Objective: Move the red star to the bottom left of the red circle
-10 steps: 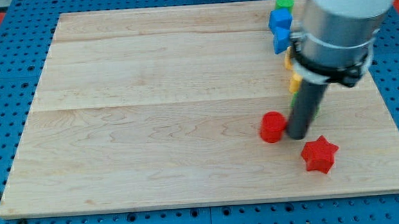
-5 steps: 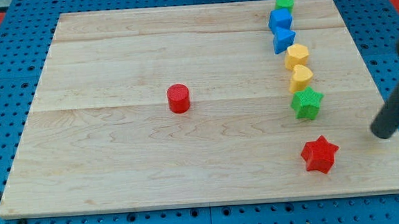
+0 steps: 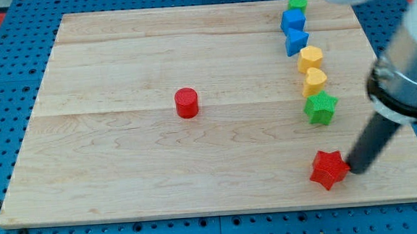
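The red star (image 3: 329,169) lies near the board's bottom right. My tip (image 3: 357,170) touches its right side, with the dark rod rising up to the view's right. The red circle (image 3: 186,102) stands near the middle of the board, far to the left of and above the star.
A column of blocks runs down the right part of the board: a green circle (image 3: 297,3), two blue blocks (image 3: 292,20) (image 3: 296,41), two yellow blocks (image 3: 310,56) (image 3: 314,81), and a green star (image 3: 320,108). The wooden board (image 3: 125,173) lies on a blue pegboard.
The red circle went from beside the rod to the board's middle. The rod swung out to the right, then came back against the red star, which shifted slightly left and down.
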